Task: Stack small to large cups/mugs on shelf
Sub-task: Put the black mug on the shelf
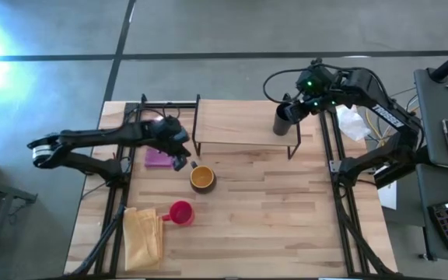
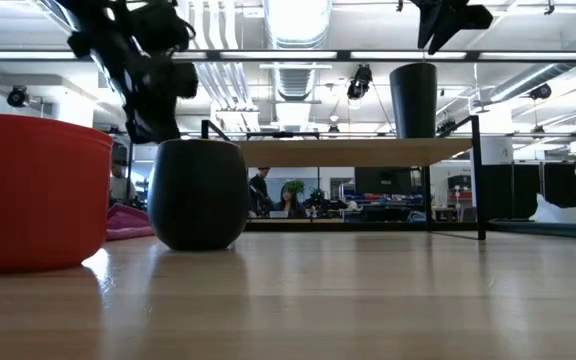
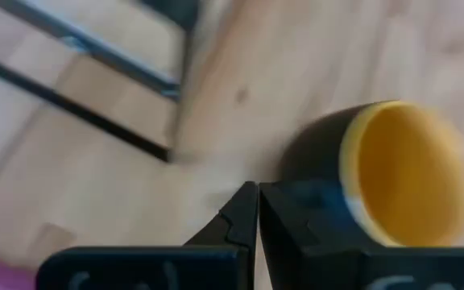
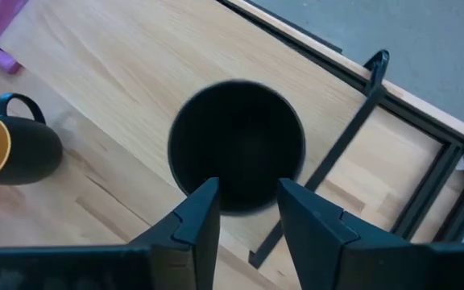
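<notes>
The black cylindrical cup (image 1: 286, 120) stands upright on the right end of the light-wood shelf (image 1: 239, 124); it also shows in the low view (image 2: 414, 100). My right gripper (image 4: 248, 205) hovers open just above that cup (image 4: 236, 145), clear of its rim. The dark mug with the yellow-orange inside (image 1: 202, 178) and the red mug (image 1: 180, 212) stand on the tabletop in front of the shelf. My left gripper (image 3: 258, 211) is shut and hangs close beside the dark mug (image 3: 393, 173), on its left-far side.
A flat pink object (image 1: 159, 158) lies under my left arm, and a yellow cloth (image 1: 142, 237) lies near the table's near left corner. White crumpled material (image 1: 352, 124) sits past the right rail. Open tabletop spreads to the right of the mugs.
</notes>
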